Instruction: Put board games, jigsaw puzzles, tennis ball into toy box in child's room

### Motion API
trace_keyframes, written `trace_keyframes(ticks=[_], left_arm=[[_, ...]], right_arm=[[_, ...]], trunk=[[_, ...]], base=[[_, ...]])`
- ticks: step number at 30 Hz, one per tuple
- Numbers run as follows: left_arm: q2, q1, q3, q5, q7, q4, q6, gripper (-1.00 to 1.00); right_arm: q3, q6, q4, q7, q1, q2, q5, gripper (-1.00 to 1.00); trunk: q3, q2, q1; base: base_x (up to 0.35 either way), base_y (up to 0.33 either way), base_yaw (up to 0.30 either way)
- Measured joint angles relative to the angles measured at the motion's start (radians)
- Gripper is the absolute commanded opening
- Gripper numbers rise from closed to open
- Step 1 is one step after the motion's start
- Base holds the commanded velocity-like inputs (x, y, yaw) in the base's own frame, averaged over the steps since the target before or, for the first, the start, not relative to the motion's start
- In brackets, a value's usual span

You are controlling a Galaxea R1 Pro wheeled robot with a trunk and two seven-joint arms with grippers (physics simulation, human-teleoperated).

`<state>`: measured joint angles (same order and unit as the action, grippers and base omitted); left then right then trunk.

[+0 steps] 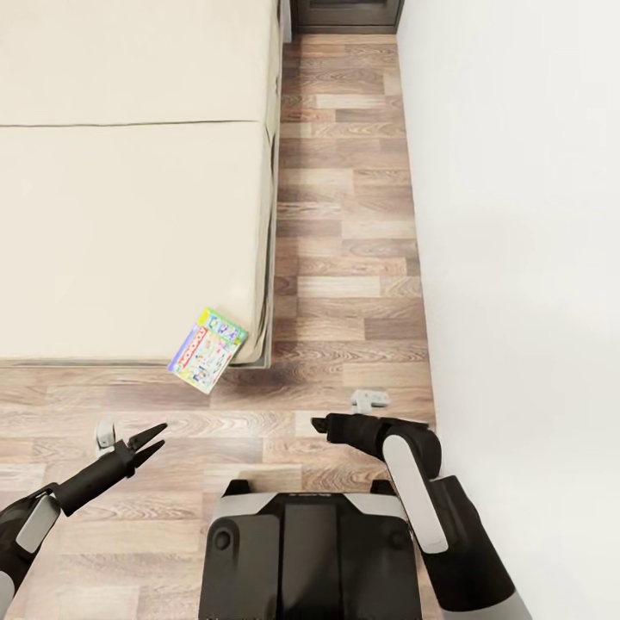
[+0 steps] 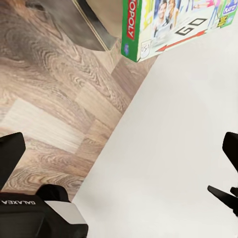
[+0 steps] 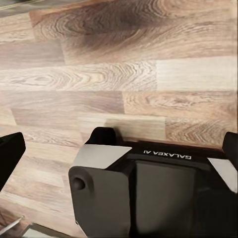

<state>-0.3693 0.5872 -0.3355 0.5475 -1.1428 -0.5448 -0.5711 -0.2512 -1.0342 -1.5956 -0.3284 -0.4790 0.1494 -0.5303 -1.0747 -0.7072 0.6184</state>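
Trouble is brewing as we are facing the colourful flat Monopoly board-game carton overhanging the cream bed's near corner above the wood-plank floor, where our spread-fingered left gripper could nudge it off, while the right gripper is spread too.

Cream bed, multicolour Monopoly carton w/ green edge, brown wood-grain floor, white wall
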Motion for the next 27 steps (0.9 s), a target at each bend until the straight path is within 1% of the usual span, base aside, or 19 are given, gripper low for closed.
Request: trace_keyframes(ticks=[2, 7, 18, 27], left_arm=[[0.000, 0.000, 0.000, 0.000, -0.002, 0.000, 0.000, 1.00], [0.000, 0.000, 0.000, 0.000, 0.000, 0.000, -0.001, 1.00], [0.002, 0.000, 0.000, 0.001, 0.000, 0.000, -0.001, 1.00], [0.005, 0.001, -0.001, 0.003, -0.008, -0.003, 0.002, 1.00]], right_arm=[[-0.006, 0.000, 0.000, -0.043, 0.000, 0.013, -0.001, 1.00], [-0.010, 0.000, 0.000, -0.070, 0.001, 0.022, -0.001, 1.00], [-0.010, 0.000, 0.001, -0.077, 0.001, 0.023, -0.001, 1.00], [-0.003, -0.002, 0.001, -0.077, 0.001, 0.017, -0.001, 1.00]], trunk=[[-0.003, 0.000, 0.000], [-0.011, 0.000, 0.000], [-0.029, 0.000, 0.000], [-0.044, 0.000, 0.000]], base=[[0.000, 0.000, 0.093], [0.000, 0.000, 0.094], [0.000, 0.000, 0.095], [0.000, 0.000, 0.095]])
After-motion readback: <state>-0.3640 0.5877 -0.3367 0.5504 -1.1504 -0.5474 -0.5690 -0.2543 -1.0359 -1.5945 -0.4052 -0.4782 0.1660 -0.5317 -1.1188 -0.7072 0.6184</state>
